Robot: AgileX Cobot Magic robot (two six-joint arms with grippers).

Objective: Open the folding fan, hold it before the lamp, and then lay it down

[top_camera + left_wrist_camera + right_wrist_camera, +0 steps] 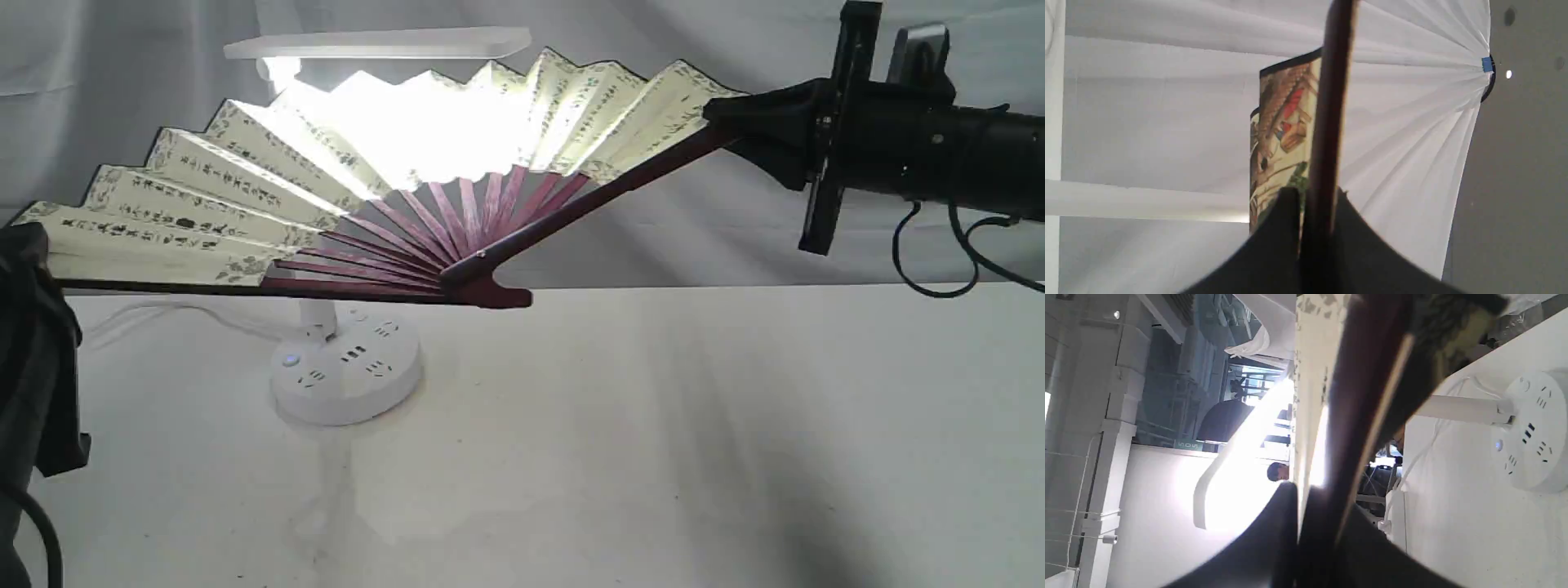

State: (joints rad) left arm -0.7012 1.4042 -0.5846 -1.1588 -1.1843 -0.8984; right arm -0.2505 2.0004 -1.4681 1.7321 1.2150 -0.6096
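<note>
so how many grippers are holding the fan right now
2. The left gripper clamps the low guard of the folding fan at the exterior view's left edge; the right gripper clamps its raised guard. None hidden.

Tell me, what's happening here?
Left gripper, right gripper shut on maroon guards of cream pleated paper fan. Fan open before lit white plastic lamp. Nothing blocking.

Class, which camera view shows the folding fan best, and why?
The exterior view: the folding fan shows its open leaf and ribs, held before the lit lamp. Both wrist views show only one dark guard edge-on and a sliver of leaf.
</note>
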